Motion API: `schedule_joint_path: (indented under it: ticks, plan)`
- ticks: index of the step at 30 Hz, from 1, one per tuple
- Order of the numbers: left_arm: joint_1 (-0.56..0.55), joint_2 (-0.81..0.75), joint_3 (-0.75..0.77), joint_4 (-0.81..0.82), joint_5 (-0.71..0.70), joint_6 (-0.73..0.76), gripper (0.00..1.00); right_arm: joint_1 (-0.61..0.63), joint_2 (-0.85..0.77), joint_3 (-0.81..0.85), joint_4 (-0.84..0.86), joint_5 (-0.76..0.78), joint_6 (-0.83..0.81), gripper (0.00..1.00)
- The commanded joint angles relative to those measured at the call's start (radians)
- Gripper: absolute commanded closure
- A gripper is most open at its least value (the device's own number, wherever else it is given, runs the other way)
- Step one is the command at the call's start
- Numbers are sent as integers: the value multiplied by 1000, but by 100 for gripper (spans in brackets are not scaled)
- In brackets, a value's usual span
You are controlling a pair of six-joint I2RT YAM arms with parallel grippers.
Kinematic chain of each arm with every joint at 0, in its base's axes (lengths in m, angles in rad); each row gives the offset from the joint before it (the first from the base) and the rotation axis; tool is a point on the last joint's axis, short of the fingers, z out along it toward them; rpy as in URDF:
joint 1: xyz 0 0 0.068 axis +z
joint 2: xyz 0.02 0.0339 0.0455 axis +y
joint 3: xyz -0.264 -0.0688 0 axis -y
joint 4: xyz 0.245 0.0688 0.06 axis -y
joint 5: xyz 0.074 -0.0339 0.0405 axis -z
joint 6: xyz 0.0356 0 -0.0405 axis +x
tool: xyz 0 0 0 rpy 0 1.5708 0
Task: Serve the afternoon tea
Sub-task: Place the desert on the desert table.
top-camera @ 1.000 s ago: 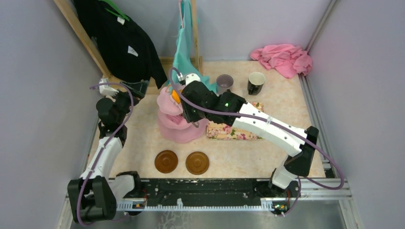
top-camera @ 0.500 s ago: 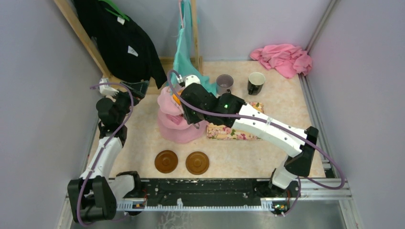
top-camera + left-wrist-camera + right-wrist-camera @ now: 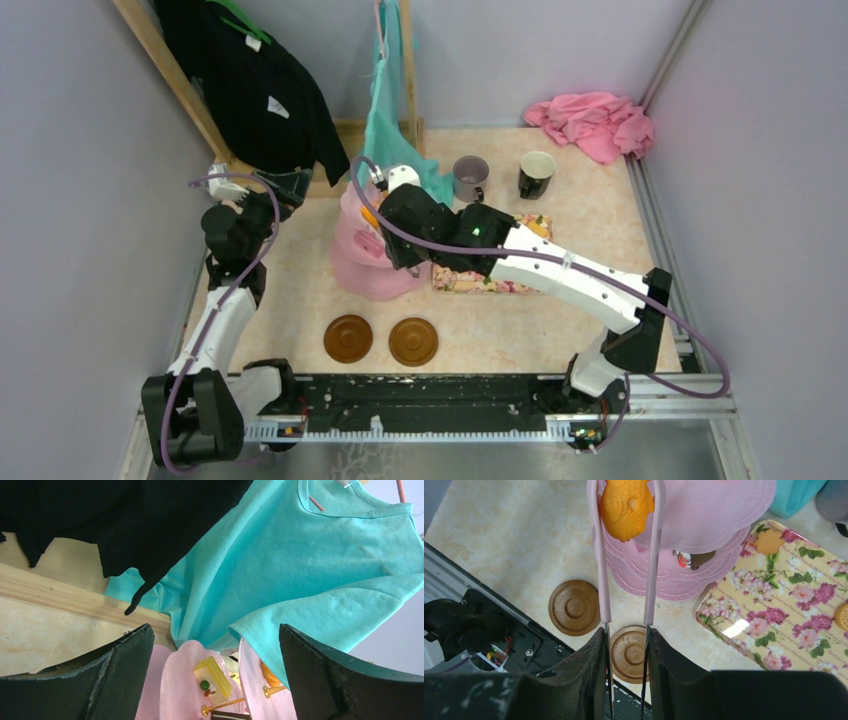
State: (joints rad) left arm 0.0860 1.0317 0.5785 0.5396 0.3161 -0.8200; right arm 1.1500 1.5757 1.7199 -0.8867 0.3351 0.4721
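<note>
Tongs [image 3: 602, 580] clamped between the right gripper's [image 3: 625, 640] fingers pinch the orange cake [image 3: 626, 507] above the pink stand [image 3: 719, 510], likely to place it on the top tier, while the left gripper [image 3: 215, 630] hangs spread apart near the teal shirt [image 3: 300, 570].

Two mugs (grey mug [image 3: 470, 177], black mug [image 3: 536, 173]) are sitting behind and right of the one stand [image 3: 375, 275]. Two discs (left disc [image 3: 348, 338], right disc [image 3: 413, 341]) are lying before it. Three cakes (orange cake [image 3: 625, 507], yellow cake [image 3: 212, 674], brown cake [image 3: 699, 558]) are showing at it. One tray [image 3: 784, 595] is lying beside it; one pair of tongs [image 3: 651, 555] is hanging over it.
</note>
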Motion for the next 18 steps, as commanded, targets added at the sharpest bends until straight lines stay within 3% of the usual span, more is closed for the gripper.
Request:
schedule_joint_path:
  ticks: [1,18]
  plan:
    - [4,1,5,40,18,-8,1,18,-84,-23,50,23,16,100]
    - [4,3,3,42,19,-10,1,18,4,66,44,20,-24,100]
